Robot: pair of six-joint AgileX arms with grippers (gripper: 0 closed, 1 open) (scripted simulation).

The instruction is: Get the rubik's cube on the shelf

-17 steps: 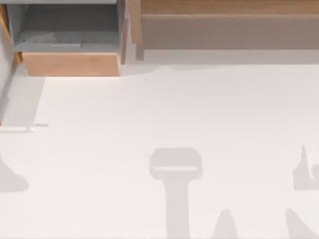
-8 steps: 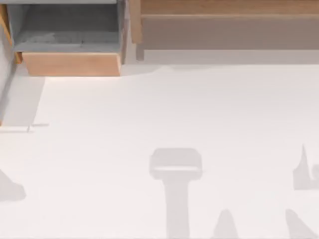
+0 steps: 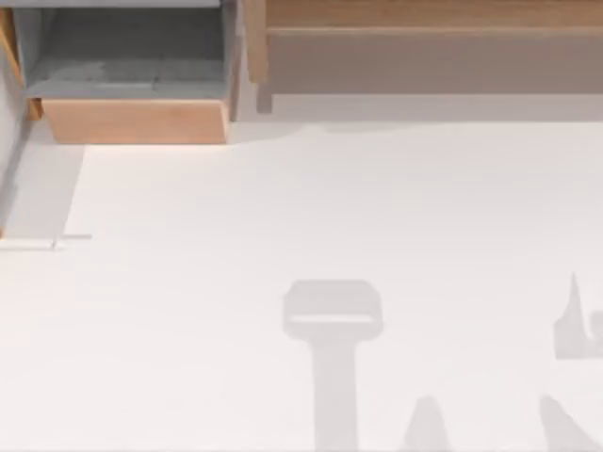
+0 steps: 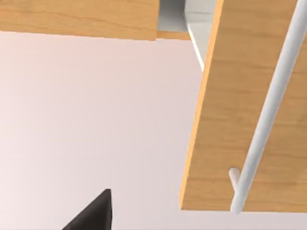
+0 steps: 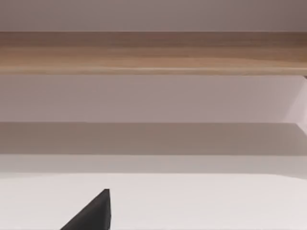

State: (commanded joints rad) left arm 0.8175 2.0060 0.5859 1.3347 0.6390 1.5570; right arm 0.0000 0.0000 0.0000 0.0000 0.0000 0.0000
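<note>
White desk point(image 3: 330, 207) spreads bare under the top view, and along its far edge runs the shelf point(image 3: 433, 13), a light-brown plank with a grey-brown front, set back and raised, I would judge, so things can be lifted onto it from the open desk. At the far left sits the grey compartment point(image 3: 122, 56) with its light wood front point(image 3: 137, 121), which the left wrist view sees from close by along with a white rail point(image 4: 268, 110). A dark tip of the left claw point(image 4: 93, 213) and of the right claw point(image 5: 91, 211) shows at each wrist view's edge, too little to tell whether either is spread or pressed together, and I cannot tell where the rubik's cube lies.
</note>
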